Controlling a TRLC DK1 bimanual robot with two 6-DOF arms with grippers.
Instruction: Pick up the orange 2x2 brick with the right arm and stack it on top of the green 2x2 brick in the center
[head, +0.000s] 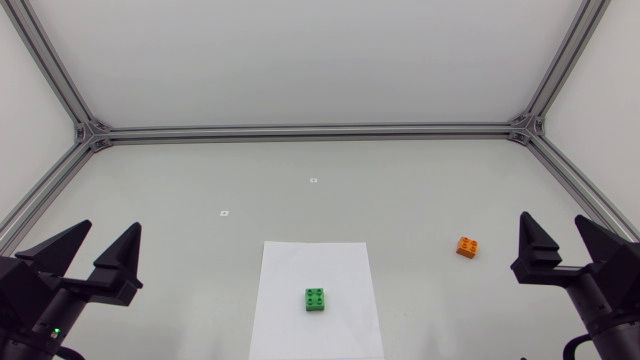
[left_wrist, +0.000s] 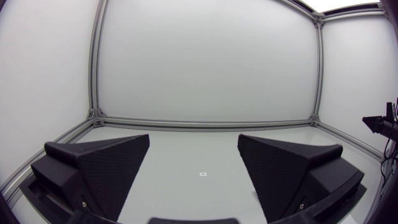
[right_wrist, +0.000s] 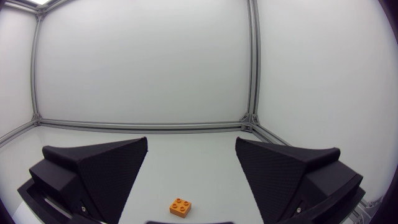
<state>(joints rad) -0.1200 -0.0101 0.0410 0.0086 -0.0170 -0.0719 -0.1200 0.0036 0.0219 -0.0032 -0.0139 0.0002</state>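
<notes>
White table (head: 200, 180), sheet (head: 300, 262) at centre. Green brick (head: 316, 299) sitting on sheet; orange brick (head: 467, 246) off it, ahead of right gripper (head: 553, 222). It and left gripper (head: 110, 228) being held wide, empty. Risk: skewed orange likely getting nudged aside by misaligned fingers.

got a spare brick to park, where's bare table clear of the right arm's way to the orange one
Bare: the far table up to the frame rail, and the stretch between the left gripper and the white sheet. The sheet is free around the green brick. Tightest: between the orange brick and the right gripper.
</notes>
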